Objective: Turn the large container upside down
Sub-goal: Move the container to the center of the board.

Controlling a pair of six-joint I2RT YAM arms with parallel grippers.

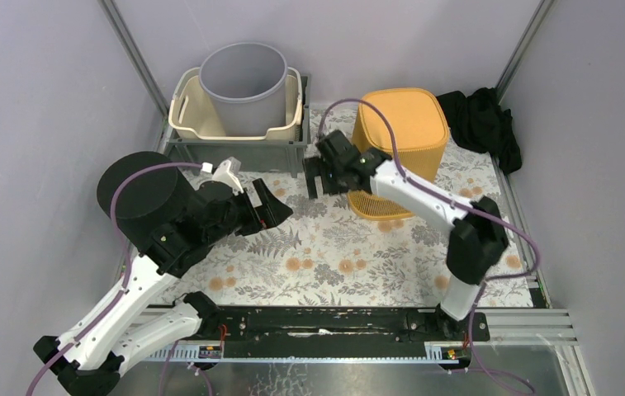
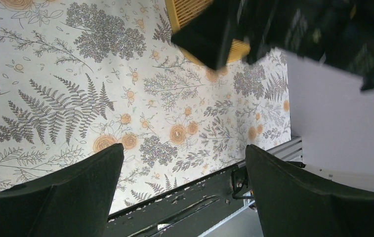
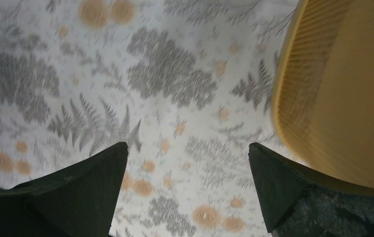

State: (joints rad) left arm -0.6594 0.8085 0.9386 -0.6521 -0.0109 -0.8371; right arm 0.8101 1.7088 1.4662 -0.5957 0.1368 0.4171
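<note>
The large container [image 1: 400,148] is an orange ribbed basket at the back right of the floral mat, standing with a closed flat face upward. It also shows at the right of the right wrist view as the basket [image 3: 343,89], and at the top of the left wrist view as the basket [image 2: 189,12]. My right gripper [image 1: 315,177] hovers just left of it, open, with only mat between the fingers [image 3: 187,150]. Further left, over the mat's middle, my left gripper [image 1: 272,206] is open and empty, as the left wrist view [image 2: 185,153] confirms.
At the back left, a grey bin [image 1: 243,87] sits in a beige tub [image 1: 189,115] inside a grey crate [image 1: 234,153]. A black cylinder [image 1: 139,194] stands by the left arm. Black cloth [image 1: 482,124] lies in the back right corner. Walls close in on both sides.
</note>
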